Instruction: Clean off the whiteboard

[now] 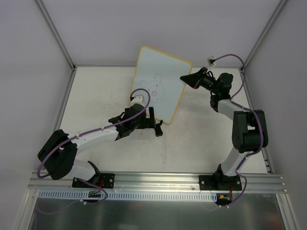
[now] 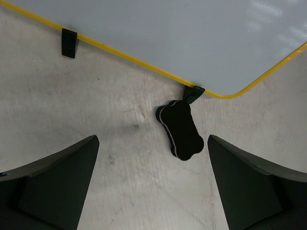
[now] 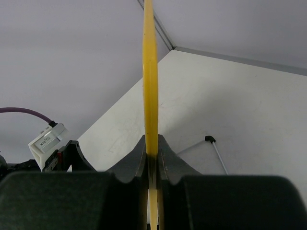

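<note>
Seen from the top, one large rectangular white whiteboard with rounded corners and a thin yellow rim (image 1: 160,84) stands leaning at the far middle of the pale matt worktop (image 1: 96,96). The right claw (image 1: 188,78) meets the board's right edge near the upper corner and is clamped on it. The left claw (image 1: 156,123) sits just below the board's lower corner, spread wide and holding nothing. A single faint animal-face doodle (image 1: 156,89) marks the smooth white face.

In the left wrist view, the board's glossy face fills the top, and its yellow rim runs diagonally to a rounded corner. Two small black feet (image 2: 68,42) project from the rim onto the worktop, well apart from each other. One black bone-shaped eraser block with a thin pale middle layer (image 2: 181,130) lies on the scuffed, speckled surface at the nearer foot. Whether it touches that foot cannot be told. It lies ahead of the two broad black fingers (image 2: 53,187), between them and apart from both.

In the right wrist view, the board appears edge-on as one narrow yellow strip rising straight up. Two curved black fingers (image 3: 132,165) of the right claw press against it from either side, with no gap.
</note>
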Available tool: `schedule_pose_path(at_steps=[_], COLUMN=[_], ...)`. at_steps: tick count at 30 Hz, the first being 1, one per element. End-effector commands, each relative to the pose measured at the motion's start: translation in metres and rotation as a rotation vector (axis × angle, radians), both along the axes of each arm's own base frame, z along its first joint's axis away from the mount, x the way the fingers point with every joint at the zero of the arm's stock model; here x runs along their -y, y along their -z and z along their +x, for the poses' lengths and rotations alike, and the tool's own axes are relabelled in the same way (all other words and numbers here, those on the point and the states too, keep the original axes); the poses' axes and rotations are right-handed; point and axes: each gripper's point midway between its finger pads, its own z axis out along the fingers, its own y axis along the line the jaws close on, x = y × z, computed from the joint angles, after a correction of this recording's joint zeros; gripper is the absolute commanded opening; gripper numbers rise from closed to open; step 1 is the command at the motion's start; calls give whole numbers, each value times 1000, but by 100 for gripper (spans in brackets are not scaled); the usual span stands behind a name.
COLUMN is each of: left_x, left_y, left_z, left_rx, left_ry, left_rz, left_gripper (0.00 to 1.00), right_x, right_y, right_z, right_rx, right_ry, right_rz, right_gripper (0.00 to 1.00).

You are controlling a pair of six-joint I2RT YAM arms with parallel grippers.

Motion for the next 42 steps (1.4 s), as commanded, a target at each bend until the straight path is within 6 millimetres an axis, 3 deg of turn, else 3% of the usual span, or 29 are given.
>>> schedule_pose_path(at_steps=[1, 16, 25, 38, 42], left_x=[11, 46, 53, 54, 59], left_y=[-15, 17, 33, 58, 65], left_z=[9, 2, 6, -9, -9], left_rx=[37, -61, -116, -199, -211], left_ry=[-23, -82, -120, -167, -152], left_rz=[-21, 18, 83, 87, 103], left_gripper=[99, 98, 80, 78, 73], right_x=[-5, 2, -1, -1, -1], right_y=[-11, -4, -4, -2, -1], right_z=[0, -2, -4, -1, 0], right_rx=[21, 40, 56, 55, 54], right_ry=[-6, 57, 35, 40, 41], right_rz=[0, -41, -50, -52, -53], right_gripper=[0, 0, 0, 0, 0])
